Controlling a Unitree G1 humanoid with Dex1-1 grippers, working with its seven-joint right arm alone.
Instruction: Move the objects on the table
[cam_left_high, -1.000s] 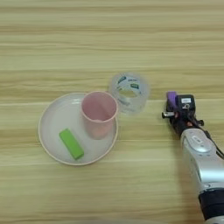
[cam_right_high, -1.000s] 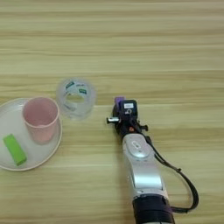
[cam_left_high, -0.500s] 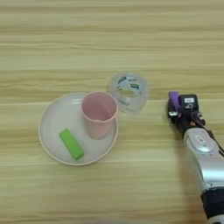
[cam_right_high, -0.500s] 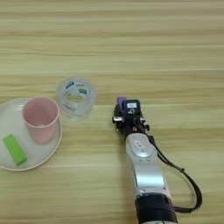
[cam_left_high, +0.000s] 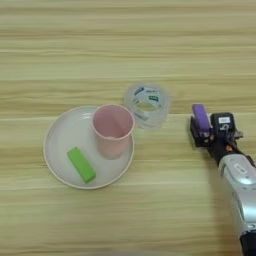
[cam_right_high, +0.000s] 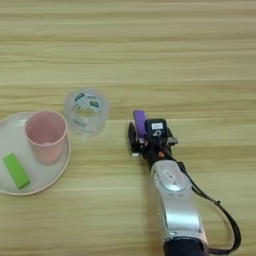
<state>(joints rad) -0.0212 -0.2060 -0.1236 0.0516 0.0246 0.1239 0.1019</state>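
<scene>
A pale round plate (cam_left_high: 60, 150) lies left of centre on the table (cam_left_high: 125, 45). On it stand a pink paper cup (cam_left_high: 112, 127) and a flat green block (cam_left_high: 81, 164). The clear tape roll (cam_left_high: 147, 103) with its green-white label rests just right of the plate's rim. Further right, my right gripper (cam_left_high: 202, 131) is opening, with a small purple piece that sticks out past its black fingers. The right eye view shows the same gripper, with the purple piece at its fingers and the silver forearm (cam_right_high: 175, 200) running to the bottom edge.
A black cable (cam_right_high: 220, 215) loops along the right side of the forearm. Bare wood lies across the far half of the table and between the tape roll (cam_right_high: 86, 110) and the gripper.
The gripper and forearm have shifted slightly right and toward the near edge, the purple piece moving with them. Plate, cup, green block and tape roll have stayed put.
</scene>
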